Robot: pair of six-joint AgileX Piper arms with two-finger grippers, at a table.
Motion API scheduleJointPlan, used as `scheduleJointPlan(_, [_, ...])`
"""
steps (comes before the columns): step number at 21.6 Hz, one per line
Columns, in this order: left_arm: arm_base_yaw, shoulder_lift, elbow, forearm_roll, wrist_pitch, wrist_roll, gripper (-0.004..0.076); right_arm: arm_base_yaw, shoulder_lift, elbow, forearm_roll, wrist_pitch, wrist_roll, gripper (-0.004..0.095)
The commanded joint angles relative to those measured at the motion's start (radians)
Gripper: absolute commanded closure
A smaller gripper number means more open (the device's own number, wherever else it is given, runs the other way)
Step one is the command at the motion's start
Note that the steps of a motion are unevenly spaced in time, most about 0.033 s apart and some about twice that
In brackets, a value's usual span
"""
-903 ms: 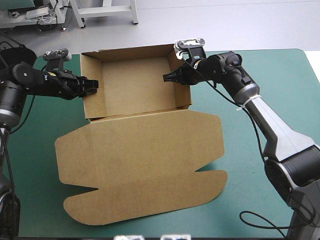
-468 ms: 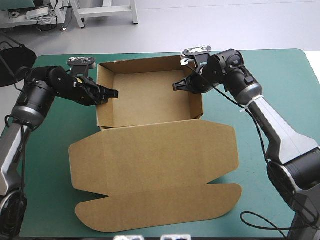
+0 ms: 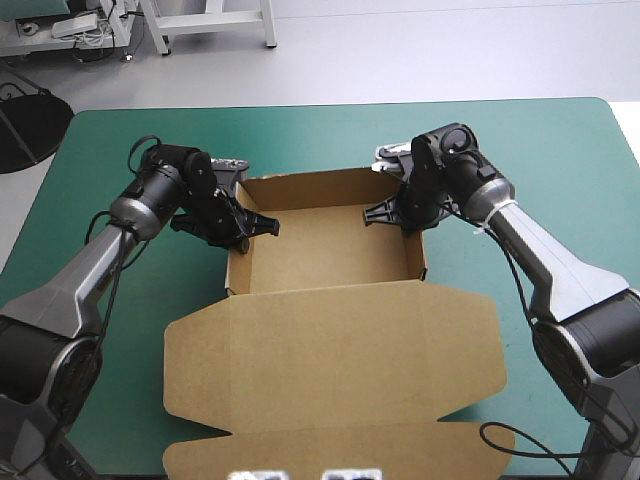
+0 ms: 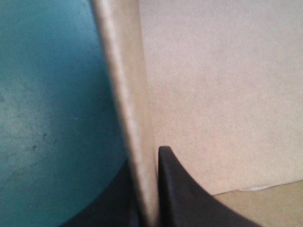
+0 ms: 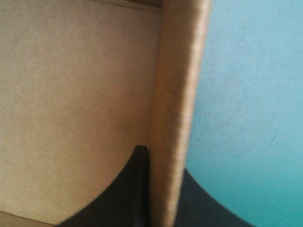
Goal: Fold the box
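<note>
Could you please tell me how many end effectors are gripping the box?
2: the left end effector grips the box at its left wall, the right end effector at its right wall.

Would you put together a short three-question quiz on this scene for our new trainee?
1. True or false: the left gripper hangs open above the box.
2. Multiple choice: the right gripper clamps the box's: A) far wall, B) right wall, C) floor.
3. Fill in: the lid lies ____ on the teal-green cover, toward the table's near edge.

Key:
1. False. It is shut on the box's left wall.
2. B.
3. Flat.
</note>
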Motion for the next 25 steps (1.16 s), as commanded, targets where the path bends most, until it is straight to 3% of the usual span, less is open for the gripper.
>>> scheduleJointPlan(1, [-0.060,-0.007,-0.034,-0.085,-0.086,0.002,0.0733,0.019,-0.034,0.055,0.187,-0.007,-0.055,0.0921])
scheduleJointPlan(7, [-0.073,0.011,-0.034,-0.093,-0.111,0.011,0.0732,0.019,-0.018,0.066,0.202,-0.113,-0.033,0.0921])
scheduleJointPlan(15, [-0.073,0.011,-0.034,-0.093,-0.120,0.091,0.0731,0.019,-0.011,0.066,0.160,-0.148,-0.077,0.0907])
scheduleJointPlan(18, [-0.073,0.011,-0.034,-0.096,-0.118,0.116,0.0729,0.019,0.000,0.066,0.135,-0.127,-0.076,0.0692])
scheduleJointPlan(19, [-0.073,0.011,-0.034,-0.096,-0.118,0.124,0.0727,0.019,0.000,0.066,0.124,-0.115,-0.076,0.0567])
scheduleJointPlan(21, [-0.073,0.011,-0.034,-0.096,-0.107,0.149,0.0687,0.019,0.000,0.066,0.107,-0.109,-0.076,0.0452])
scheduleJointPlan(25, [-0.073,0.011,-0.034,-0.096,-0.088,0.172,0.0510,0.019,0.000,0.064,0.036,-0.086,-0.063,0.0442])
